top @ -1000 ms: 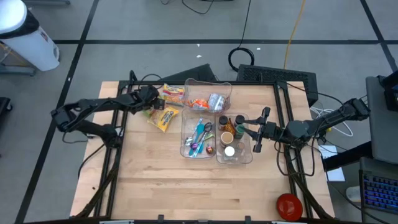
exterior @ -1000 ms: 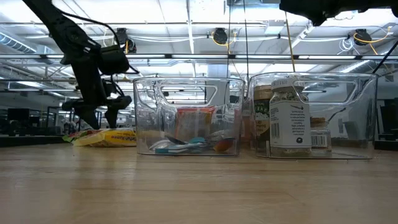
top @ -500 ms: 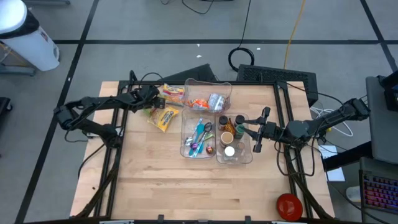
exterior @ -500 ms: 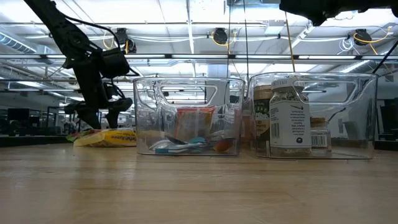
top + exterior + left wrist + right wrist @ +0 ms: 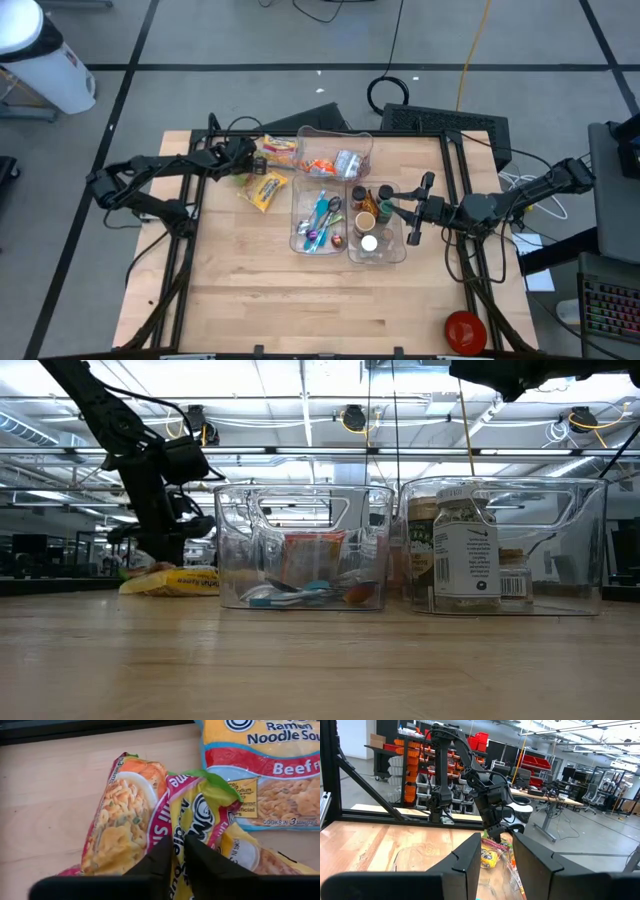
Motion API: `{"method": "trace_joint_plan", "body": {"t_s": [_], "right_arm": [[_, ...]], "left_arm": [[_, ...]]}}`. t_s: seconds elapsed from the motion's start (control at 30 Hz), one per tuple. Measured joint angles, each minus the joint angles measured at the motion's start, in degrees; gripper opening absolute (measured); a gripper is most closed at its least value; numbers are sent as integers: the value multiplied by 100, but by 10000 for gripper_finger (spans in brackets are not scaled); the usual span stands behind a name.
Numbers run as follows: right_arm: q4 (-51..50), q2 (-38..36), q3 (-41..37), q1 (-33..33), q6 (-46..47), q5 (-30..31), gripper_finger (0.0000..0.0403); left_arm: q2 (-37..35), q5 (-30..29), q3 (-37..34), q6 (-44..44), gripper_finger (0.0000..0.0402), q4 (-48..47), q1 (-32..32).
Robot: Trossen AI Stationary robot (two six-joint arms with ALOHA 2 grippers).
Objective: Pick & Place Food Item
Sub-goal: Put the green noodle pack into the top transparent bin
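A: What is seen nearest to the left end effector (image 5: pixel 178 851)?

B: Its two dark fingers (image 5: pixel 159 855) are pressed close together on a yellow and pink noodle packet (image 5: pixel 197 815), which is pinched between them. The packet is lying on the table (image 5: pixel 50 795), near its far left corner, just left of the clear bins.

A: What is found beside it?

B: A larger beef ramen packet (image 5: pixel 265 770) is lying just past it. Another yellow packet (image 5: pixel 266 189) is seen flat on the table, on the nearer side of the left end effector.

A: And farther across the table?

B: Three clear bins are set together at the middle. Small colourful items are held in the near left bin (image 5: pixel 318 222), jars and bottles in the right bin (image 5: pixel 376 232), and wrapped snacks in the far bin (image 5: pixel 335 152).

A: Where is the right end effector (image 5: pixel 399 209)?

B: It is held above the right bin, with its fingers set slightly apart and nothing between them.
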Motion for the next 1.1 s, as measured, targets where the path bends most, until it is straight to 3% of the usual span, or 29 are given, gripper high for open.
{"method": "trace_joint_plan", "body": {"t_s": [0.27,0.67,1.1], "right_arm": [[-11,0,0,0,0,-1,105],[-20,0,0,0,0,0,105],[-18,0,0,1,-2,0,105]], "left_arm": [[4,-46,-4,135,4,28,4],[-444,-159,31,212,6,-17,-110],[-1524,-188,39,322,7,26,-656]]}}
